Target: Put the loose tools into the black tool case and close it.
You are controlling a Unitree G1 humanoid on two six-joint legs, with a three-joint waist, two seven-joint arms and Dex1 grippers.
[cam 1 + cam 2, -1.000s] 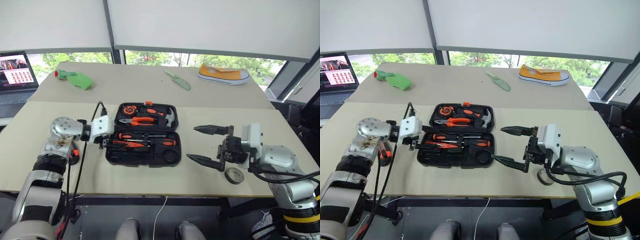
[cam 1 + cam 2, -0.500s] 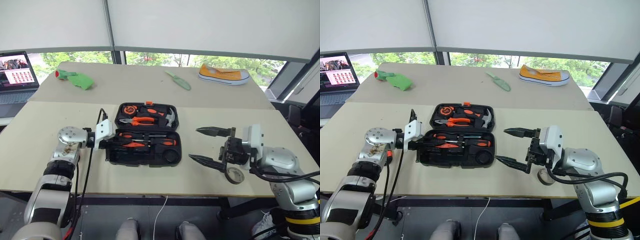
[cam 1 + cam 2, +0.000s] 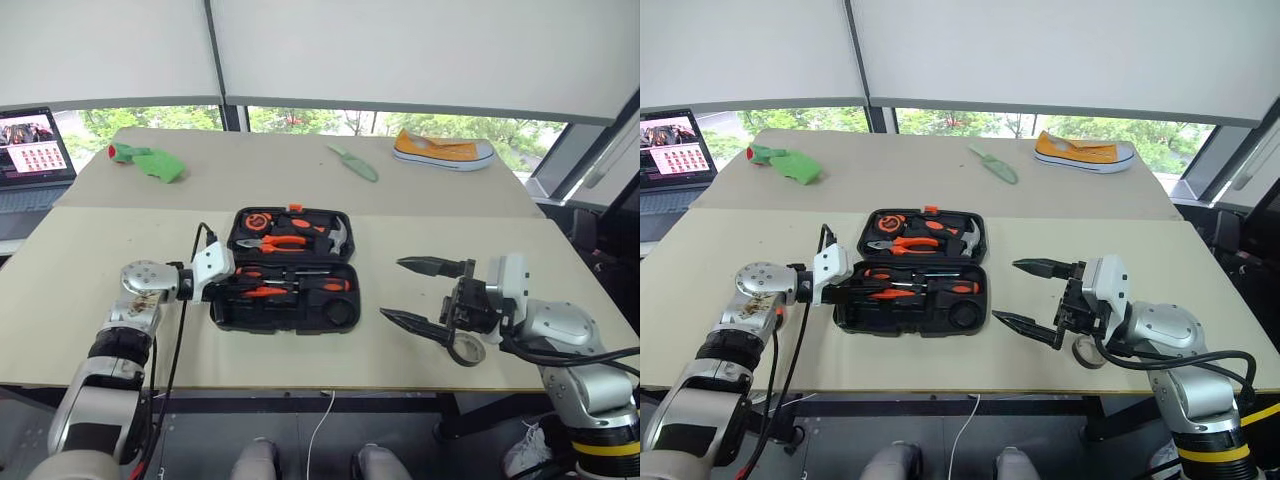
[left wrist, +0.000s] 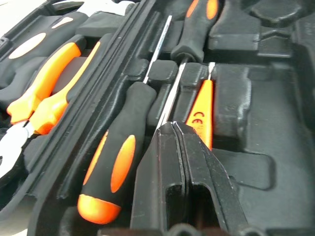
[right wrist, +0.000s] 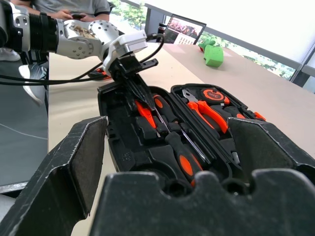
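the left gripper [image 4: 182, 129] reaches into the near half of the open black tool case [image 3: 285, 268] from its left end, its two black fingers pressed together with no gap; whether the thin metal shaft just ahead of the tips is pinched cannot be told. directly beside the fingers lies the small orange tester screwdriver [image 4: 202, 114] in its slot, and on their other side a long screwdriver [image 4: 119, 158] with an orange-and-black handle, seated in its groove. a second long screwdriver [image 4: 197, 22] lies further ahead of the tips, handle pointing away. beyond the hinge, in the far half, sit orange-handled pliers [image 3: 272, 241] and an orange tape measure [image 3: 259, 218]. the case lies flat, lid fully open, between the two grippers. the right gripper [image 3: 418, 294] hovers just off the case's right end, fingers spread wide and empty. the small dark tape roll [image 3: 466, 350] rests on the table [image 3: 80, 250] right under that gripper's wrist.
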